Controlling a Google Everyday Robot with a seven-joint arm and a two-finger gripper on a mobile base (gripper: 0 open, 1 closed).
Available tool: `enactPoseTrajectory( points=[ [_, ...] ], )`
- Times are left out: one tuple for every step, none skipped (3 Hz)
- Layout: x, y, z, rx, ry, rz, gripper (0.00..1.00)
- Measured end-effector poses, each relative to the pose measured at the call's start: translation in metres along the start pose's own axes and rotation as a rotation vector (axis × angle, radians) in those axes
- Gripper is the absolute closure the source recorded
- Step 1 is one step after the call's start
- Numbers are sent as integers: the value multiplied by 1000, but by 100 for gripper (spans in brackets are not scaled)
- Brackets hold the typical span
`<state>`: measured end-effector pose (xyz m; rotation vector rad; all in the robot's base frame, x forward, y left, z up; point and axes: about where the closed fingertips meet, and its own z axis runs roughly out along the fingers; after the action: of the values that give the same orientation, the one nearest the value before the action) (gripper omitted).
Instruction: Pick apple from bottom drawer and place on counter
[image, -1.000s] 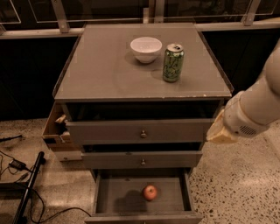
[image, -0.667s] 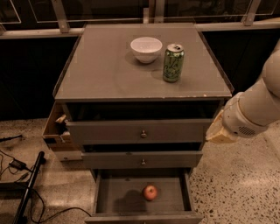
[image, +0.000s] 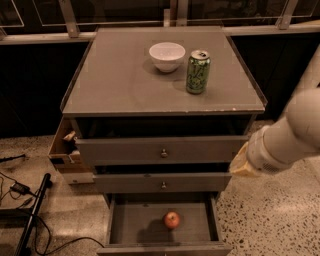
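The apple (image: 172, 220), small and red, lies on the floor of the bottom drawer (image: 131, 224), which is pulled open toward me. The counter (image: 120, 80) is the flat grey top of the cabinet. My gripper (image: 242, 162) shows as a yellowish end on the thick white arm (image: 290, 135), at the cabinet's right side, level with the middle drawer. It is well above and to the right of the apple, and holds nothing I can see.
A white bowl (image: 167, 55) stands near the middle of the counter, with a green can (image: 198, 71) to its right. The two upper drawers (image: 163, 151) stand slightly out. A cardboard box (image: 65, 150) sits at the cabinet's left. Cables and a black bar (image: 31, 215) lie on the floor at left.
The arm's end has edged slightly down and to the left beside the cabinet. The apple, drawers, bowl and can have not moved.
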<state>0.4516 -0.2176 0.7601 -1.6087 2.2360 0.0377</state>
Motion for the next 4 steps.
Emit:
enactPoseTrajectory(
  points=[
    [32,23,88,-47,-33,37,100],
    [54,31,194,-68,-109,73,100],
    [63,34,253,-77,-167,94,100],
    [66,43,267,-99,-172,106,100]
  ],
)
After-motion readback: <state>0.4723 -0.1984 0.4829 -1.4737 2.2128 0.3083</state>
